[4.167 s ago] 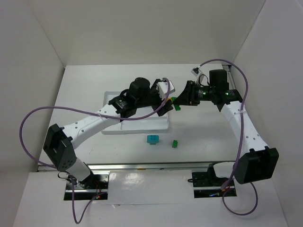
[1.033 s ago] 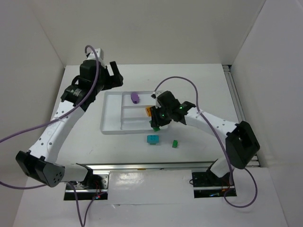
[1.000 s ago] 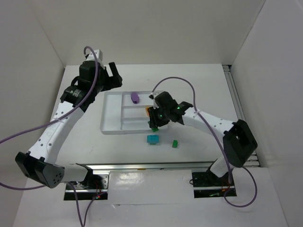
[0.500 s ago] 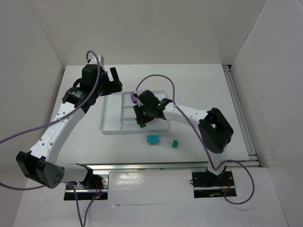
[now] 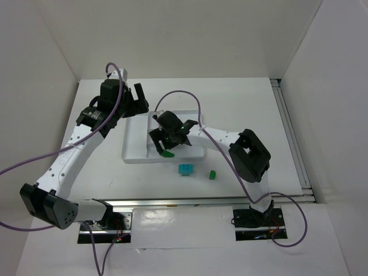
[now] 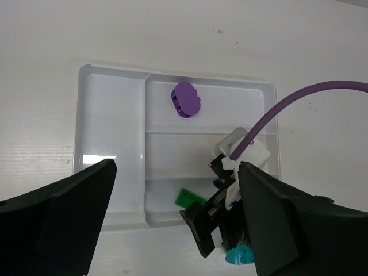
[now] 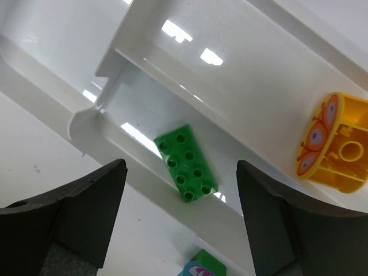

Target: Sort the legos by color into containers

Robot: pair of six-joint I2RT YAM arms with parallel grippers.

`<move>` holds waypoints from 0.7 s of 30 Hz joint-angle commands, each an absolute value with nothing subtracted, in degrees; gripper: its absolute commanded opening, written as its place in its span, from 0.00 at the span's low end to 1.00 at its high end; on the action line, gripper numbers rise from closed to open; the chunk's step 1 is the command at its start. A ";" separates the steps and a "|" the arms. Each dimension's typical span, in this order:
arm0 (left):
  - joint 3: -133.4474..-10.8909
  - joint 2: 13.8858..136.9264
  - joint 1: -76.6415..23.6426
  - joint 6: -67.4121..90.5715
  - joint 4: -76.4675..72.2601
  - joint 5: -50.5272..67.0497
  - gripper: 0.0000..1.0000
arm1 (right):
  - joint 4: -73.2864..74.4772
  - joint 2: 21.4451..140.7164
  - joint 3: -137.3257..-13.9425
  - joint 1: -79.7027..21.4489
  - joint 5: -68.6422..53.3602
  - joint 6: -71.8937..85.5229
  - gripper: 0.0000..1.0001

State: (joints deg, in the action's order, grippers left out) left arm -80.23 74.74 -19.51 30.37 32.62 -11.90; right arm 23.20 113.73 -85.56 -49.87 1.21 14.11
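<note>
One second ago the right pincer [image 5: 165, 140] was clamped on a green two-by-four brick [image 7: 185, 171] over the right end of the white tray [image 5: 135, 145]. Now its fingers stand apart and the brick lies flat, studs up, on the floor of the nearest short compartment. I read that as a finished release, so green has its own section. The yellow-orange piece [image 7: 335, 152] sits in the neighbouring compartment, past one divider. The purple piece [image 6: 186, 99] lies in the farthest short one.

From the right wrist camera the brick lies straight beneath the pincer, in the gap between the two spread fingers. It is turned at a slant to the compartment walls, with one end close to the tray's near outer wall. Neither finger appears to touch it.

The left pincer [image 6: 177, 167] hangs high over the tray's far left corner, its fingers wide apart and holding nothing.

Three bricks remain on the desk [image 5: 247, 109], just beyond the tray's near edge. They are a cyan brick [image 5: 185, 169] on a green one and, a little to its right, a small green brick [image 5: 211, 174]. The small green one probably belongs with the brick just dropped, and the cyan one needs a compartment of its own.
</note>
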 commanded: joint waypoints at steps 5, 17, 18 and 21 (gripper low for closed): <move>-80.07 73.65 -18.54 30.41 31.03 -11.43 1.00 | 22.50 99.16 -79.91 -49.75 13.87 17.66 0.76; -80.07 78.74 -22.93 26.11 30.50 -4.66 1.00 | 37.87 73.14 -57.23 -46.15 17.92 30.39 0.82; -80.07 79.27 -22.94 26.10 30.50 -4.66 1.00 | 39.71 72.26 -56.43 -46.14 17.93 34.24 0.81; -80.60 80.77 -24.51 26.10 30.50 -4.13 1.00 | 38.16 70.14 -50.13 -45.53 16.62 39.79 0.81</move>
